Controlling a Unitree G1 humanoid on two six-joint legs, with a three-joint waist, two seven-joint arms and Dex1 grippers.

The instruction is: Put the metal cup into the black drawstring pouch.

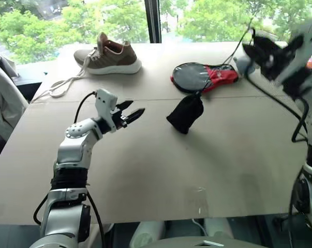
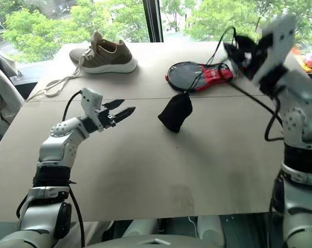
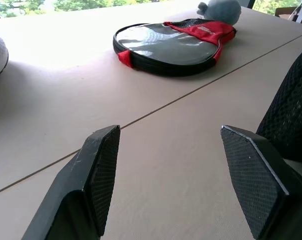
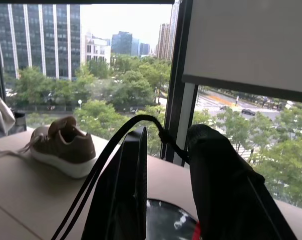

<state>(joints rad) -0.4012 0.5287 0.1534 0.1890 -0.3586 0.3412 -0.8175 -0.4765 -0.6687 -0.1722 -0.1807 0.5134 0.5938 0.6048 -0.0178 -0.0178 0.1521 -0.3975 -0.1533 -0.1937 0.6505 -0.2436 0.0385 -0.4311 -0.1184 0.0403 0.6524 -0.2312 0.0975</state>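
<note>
Black drawstring pouch [image 1: 185,114] hanging above cardboard, left claw [image 1: 133,114] wide, right claw [image 2: 237,51] parted, cord looped.

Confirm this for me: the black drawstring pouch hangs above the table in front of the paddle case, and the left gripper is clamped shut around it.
One part is wrong. The left gripper is open and holds nothing; the left wrist view shows its fingers spread over bare table, with the black drawstring pouch off to one side. The rest is right: the pouch hangs above the table in front of the paddle case.
</note>
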